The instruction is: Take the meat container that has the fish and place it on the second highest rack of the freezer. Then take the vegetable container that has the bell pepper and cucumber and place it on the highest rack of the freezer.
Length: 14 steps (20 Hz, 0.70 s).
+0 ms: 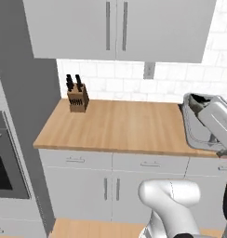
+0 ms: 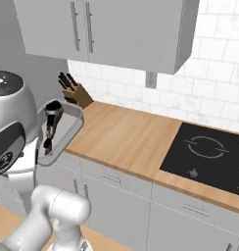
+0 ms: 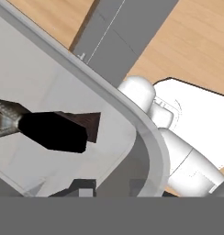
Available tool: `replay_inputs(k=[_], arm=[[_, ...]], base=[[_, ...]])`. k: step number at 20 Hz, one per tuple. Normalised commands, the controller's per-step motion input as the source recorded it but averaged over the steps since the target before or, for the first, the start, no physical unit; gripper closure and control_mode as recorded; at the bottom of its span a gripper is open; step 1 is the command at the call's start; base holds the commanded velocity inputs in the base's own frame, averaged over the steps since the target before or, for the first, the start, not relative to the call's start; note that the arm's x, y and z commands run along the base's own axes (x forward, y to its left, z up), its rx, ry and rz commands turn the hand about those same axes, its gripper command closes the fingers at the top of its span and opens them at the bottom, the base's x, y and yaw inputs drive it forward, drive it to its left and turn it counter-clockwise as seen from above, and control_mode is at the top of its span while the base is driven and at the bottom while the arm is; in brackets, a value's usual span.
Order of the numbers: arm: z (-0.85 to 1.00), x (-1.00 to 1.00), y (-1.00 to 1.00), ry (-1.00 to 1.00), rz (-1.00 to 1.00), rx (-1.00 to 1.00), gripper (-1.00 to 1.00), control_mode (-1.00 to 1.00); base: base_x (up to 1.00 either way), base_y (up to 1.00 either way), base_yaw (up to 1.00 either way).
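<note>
From the left base view, the grey meat container (image 1: 195,132) is lifted at the wooden desk's (image 1: 120,125) right end, with a knife block (image 1: 77,98) far left. In the right base view, the fish (image 2: 52,123) lies inside it. In the hand view, the pincer (image 3: 111,187) pinches the container's rim, jaws narrow.

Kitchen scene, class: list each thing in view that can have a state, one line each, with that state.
Container: lifted off the counter, tilted, held at its rim.
Fish: inside the container.
Tool: shut on the container's rim.
Upper cabinet doors: closed.
Lower cabinet doors: closed.
Drawers: closed.
Knife block: upright, knives in it.
Cooktop: nothing on it.
</note>
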Motion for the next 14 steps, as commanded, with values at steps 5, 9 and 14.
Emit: replay_inputs(k=[5,9,14], arm=[[0.00,0.00,0.00,0.00,0.00,0.00,1.00,1.00],[0.00,0.00,0.00,0.00,0.00,0.00,1.00,1.00],[0.00,0.00,0.00,0.00,0.00,0.00,1.00,1.00]], base=[[-0.36,0.99,0.33],[-0.13,1.00,0.43],[-0.03,1.00,0.42]])
